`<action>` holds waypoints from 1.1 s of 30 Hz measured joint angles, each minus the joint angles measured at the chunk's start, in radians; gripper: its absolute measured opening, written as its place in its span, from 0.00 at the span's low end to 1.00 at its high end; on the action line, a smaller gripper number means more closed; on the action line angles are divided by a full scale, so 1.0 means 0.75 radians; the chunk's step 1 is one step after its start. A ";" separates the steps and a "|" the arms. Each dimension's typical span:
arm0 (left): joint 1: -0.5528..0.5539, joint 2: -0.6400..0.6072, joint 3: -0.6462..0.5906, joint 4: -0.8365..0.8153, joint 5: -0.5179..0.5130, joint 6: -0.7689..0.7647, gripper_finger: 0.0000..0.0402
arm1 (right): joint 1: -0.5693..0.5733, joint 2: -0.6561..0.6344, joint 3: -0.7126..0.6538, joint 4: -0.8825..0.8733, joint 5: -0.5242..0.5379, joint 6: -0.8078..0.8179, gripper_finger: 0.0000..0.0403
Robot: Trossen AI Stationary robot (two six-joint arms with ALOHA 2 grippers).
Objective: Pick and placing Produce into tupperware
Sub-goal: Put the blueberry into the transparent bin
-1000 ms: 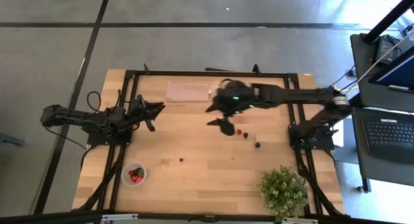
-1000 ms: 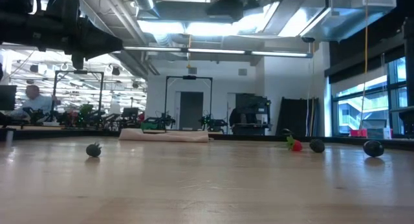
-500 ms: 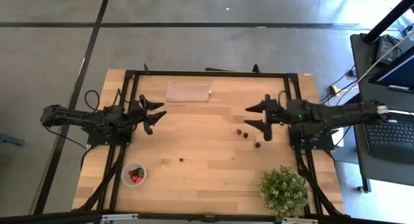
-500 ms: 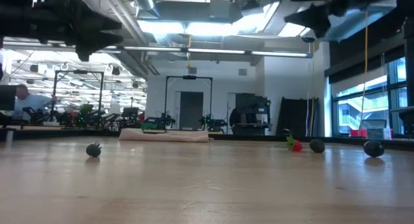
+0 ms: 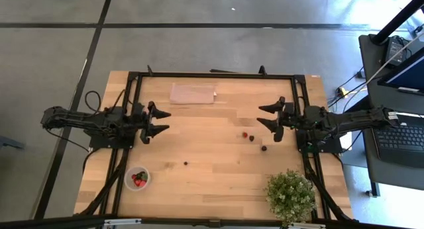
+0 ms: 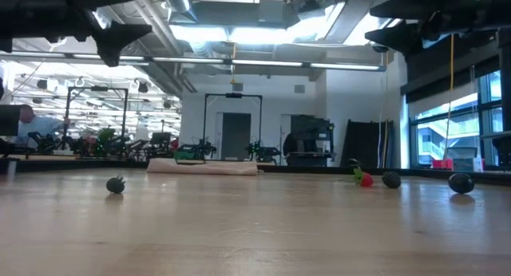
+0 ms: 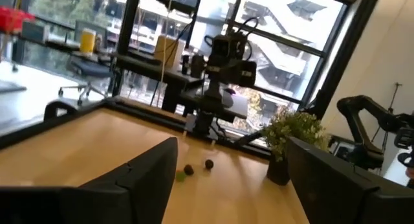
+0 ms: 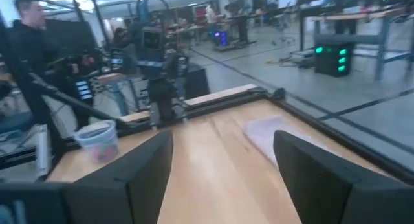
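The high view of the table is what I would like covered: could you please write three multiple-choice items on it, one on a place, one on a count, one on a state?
1. Where is the tupperware?
A. near the left arm's side
B. on the cloth
C. beside the potted plant

2. How many loose fruits lie near the right tool?
A. none
B. three
C. eight

3. The left tool is
A. shut on a berry
B. open and empty
C. inside the tub

Key: 1 A, it sits below the left arm; 2 B, a strawberry and two dark berries; 3 B, its fingers are spread with nothing between.

Wooden table [image 5: 212,183] carrying cloth [image 5: 193,93] at far edge, tub [image 5: 137,179] sitting near front-left corner, potted plant [image 5: 290,195] front-right, strawberry [image 5: 244,134] and dark berries [image 5: 264,148] lying right of centre.
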 joint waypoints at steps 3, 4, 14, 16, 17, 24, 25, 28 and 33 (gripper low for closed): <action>0.000 0.028 0.000 0.030 0.000 -0.028 0.69 | 0.000 0.001 0.000 0.000 0.061 -0.031 0.67; 0.000 0.036 0.000 0.040 0.000 -0.010 0.69 | 0.000 0.001 0.000 0.001 0.089 -0.037 0.67; -0.036 0.228 0.000 0.051 0.055 0.337 0.67 | -0.001 0.001 0.000 0.004 0.156 -0.051 0.67; -0.058 0.286 0.000 0.069 0.055 0.357 0.66 | -0.001 0.001 0.000 0.004 0.157 -0.058 0.67; -0.070 0.313 0.000 0.076 0.057 0.356 0.66 | -0.001 0.001 0.000 0.004 0.157 -0.058 0.67; -0.204 0.540 0.000 0.201 0.056 0.293 0.64 | -0.001 0.001 0.000 0.002 0.156 -0.058 0.67; -0.221 0.581 0.001 0.233 0.048 0.293 0.64 | -0.002 0.001 0.000 0.001 0.156 -0.058 0.67; -0.259 0.707 0.001 0.339 0.025 0.291 0.63 | -0.002 0.001 0.000 0.000 0.156 -0.057 0.67; -0.297 0.899 0.002 0.529 0.014 0.290 0.63 | -0.001 0.001 0.000 -0.002 0.156 -0.059 0.67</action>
